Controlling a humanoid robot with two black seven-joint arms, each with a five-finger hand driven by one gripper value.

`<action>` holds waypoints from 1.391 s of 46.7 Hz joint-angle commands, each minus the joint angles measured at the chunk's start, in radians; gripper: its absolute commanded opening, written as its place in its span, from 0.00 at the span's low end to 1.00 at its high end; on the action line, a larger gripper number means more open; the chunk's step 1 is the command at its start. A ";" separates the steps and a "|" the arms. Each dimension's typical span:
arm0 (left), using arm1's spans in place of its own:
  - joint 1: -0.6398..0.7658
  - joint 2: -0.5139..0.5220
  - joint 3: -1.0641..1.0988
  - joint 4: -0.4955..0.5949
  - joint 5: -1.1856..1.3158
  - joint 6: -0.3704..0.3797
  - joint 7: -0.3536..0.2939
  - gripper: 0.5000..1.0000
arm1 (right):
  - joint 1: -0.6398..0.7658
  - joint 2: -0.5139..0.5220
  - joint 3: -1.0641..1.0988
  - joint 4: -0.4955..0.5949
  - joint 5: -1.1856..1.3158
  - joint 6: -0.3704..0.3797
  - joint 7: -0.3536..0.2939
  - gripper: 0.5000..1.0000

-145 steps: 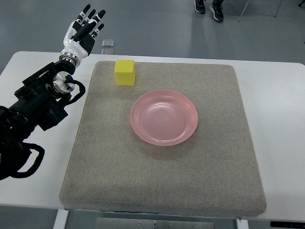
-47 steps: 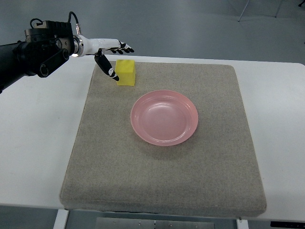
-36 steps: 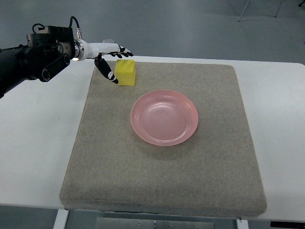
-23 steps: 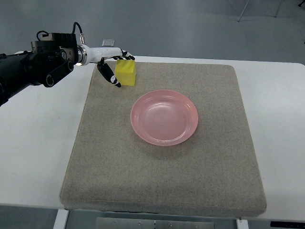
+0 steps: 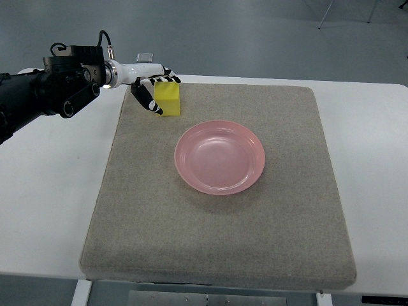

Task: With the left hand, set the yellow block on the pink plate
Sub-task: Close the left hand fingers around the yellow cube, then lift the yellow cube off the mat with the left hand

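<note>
**Left hand closing around the yellow block at the mat's far corner**

In the upper left of the frame the left hand (image 5: 152, 86) reaches in from the left edge on a black arm (image 5: 44, 92) with a white wrist section. Its fingers (image 5: 167, 76) curl over the top far edge of the yellow block (image 5: 167, 100), while the thumb (image 5: 148, 102) hangs down against the block's left face, so the hand brackets the block from two sides. Whether the grip is firm I cannot tell; the block sits flat on the grey mat (image 5: 223, 242), near its upper left corner.

The pink plate (image 5: 220, 157) lies near the middle of the mat, below and to the right of the block and well apart from it. Nothing lies on the mat between the two, and the plate holds nothing.

The mat covers most of a white table (image 5: 51, 191). Just behind the hand, at the table's far edge, a small pale object (image 5: 144, 57) shows, too small to identify. Beyond the table is grey floor, with thin furniture legs (image 5: 325, 13) at the upper right. No writing or label can be read anywhere. The right arm does not show.
</note>
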 commanded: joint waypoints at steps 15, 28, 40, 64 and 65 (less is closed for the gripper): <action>0.008 0.002 0.000 0.006 0.000 -0.001 0.000 0.00 | -0.001 0.000 0.000 0.000 0.000 0.000 0.000 0.85; 0.005 0.014 -0.002 0.006 -0.011 -0.001 -0.001 0.00 | 0.000 0.000 0.000 0.000 0.000 0.000 -0.001 0.85; -0.026 0.017 -0.011 0.012 -0.023 -0.016 -0.001 0.00 | 0.000 0.000 0.000 0.000 0.000 0.000 -0.001 0.85; -0.097 0.029 -0.044 -0.053 -0.020 -0.025 -0.001 0.00 | 0.000 0.000 0.000 0.000 0.000 0.000 0.000 0.85; -0.103 0.034 -0.047 -0.069 -0.020 -0.025 -0.003 0.00 | 0.000 0.000 0.000 0.000 0.000 0.001 0.000 0.85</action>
